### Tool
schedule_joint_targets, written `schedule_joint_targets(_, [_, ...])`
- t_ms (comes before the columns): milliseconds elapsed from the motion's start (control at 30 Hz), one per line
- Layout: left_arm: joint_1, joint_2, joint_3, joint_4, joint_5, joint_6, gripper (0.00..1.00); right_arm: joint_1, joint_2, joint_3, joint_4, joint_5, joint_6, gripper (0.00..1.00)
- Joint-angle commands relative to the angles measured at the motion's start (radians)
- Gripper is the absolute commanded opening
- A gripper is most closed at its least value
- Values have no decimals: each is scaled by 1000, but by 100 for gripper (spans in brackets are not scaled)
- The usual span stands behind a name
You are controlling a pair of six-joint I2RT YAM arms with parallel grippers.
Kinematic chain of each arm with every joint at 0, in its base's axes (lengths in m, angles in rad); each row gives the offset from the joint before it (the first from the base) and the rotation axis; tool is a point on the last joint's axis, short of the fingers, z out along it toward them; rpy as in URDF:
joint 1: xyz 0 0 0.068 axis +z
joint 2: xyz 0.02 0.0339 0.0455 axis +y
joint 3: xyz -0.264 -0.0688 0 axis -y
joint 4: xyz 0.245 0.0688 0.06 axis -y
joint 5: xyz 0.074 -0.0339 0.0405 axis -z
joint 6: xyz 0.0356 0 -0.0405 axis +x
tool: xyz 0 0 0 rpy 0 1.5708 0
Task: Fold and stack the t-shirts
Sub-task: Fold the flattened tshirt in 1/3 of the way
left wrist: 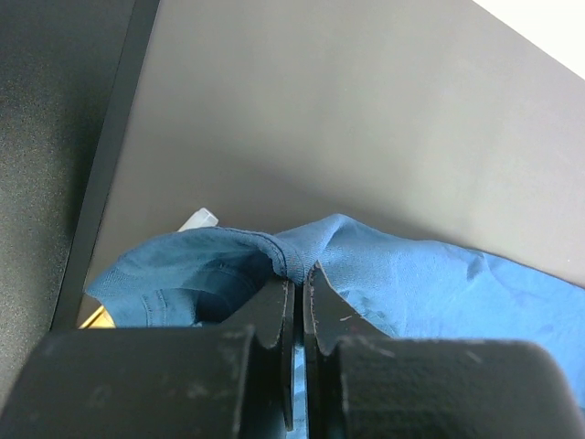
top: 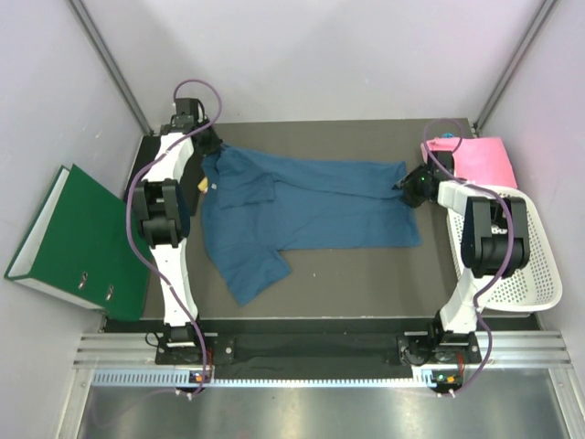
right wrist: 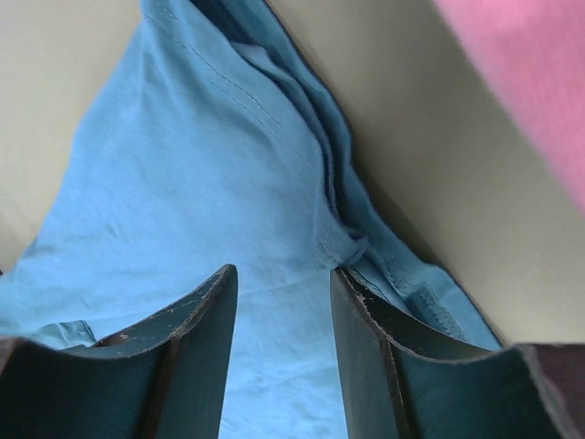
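My left gripper [left wrist: 299, 274] is closed, pinching the blue t-shirt [top: 302, 206] by its collar edge at the table's [top: 366, 283] far-left corner. My right gripper [right wrist: 279, 274] stands parted over the hem at the table's right edge, near the pink t-shirt [top: 484, 160]. Bare table shows along the near edge.

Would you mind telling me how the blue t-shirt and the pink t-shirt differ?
The blue t-shirt lies spread across the table; the pink t-shirt sits compact at the far right by the basket. The left end effector is shut on the blue t-shirt near its collar; no end effector holds the pink t-shirt. Both are plain cloth.
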Motion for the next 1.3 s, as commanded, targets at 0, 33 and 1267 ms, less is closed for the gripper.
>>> schedule_joint_targets(0, [7,0,2,14,7,21,0,-15,7,53,64,-1,18,45])
schedule_joint_targets(33, [7,0,-1,14,5,19,0,-15,10,62,64,1,16,45])
schedule_joint_targets(1267, [20,-38,47,5,-38,8,0,-9,145,314,315,-117,-130,0])
